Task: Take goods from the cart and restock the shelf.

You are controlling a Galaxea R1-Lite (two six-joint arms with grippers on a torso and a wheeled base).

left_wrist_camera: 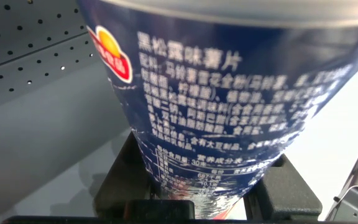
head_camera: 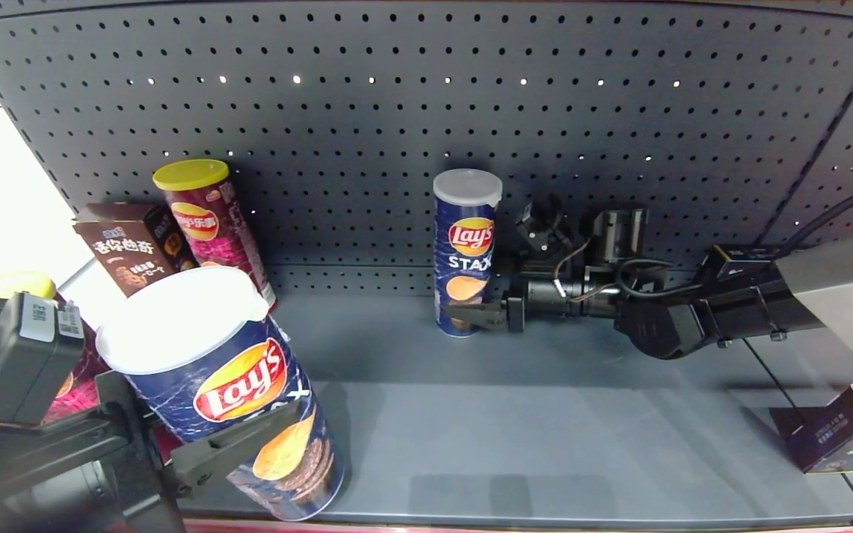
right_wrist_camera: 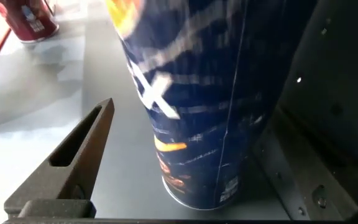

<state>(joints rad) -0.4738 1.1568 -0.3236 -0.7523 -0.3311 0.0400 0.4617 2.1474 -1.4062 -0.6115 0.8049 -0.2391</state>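
The left gripper [head_camera: 238,444] was clamped on a tilted blue can [head_camera: 241,377] at the front left of the shelf [head_camera: 515,437], with its rear finger hidden behind the can. The right gripper [head_camera: 474,317] sat open around an upright can [head_camera: 466,244] near the pegboard [head_camera: 426,111]. One finger stood clear of that can and the other was in shadow on its other side. A dark box [head_camera: 841,437] was cut off at the right edge.
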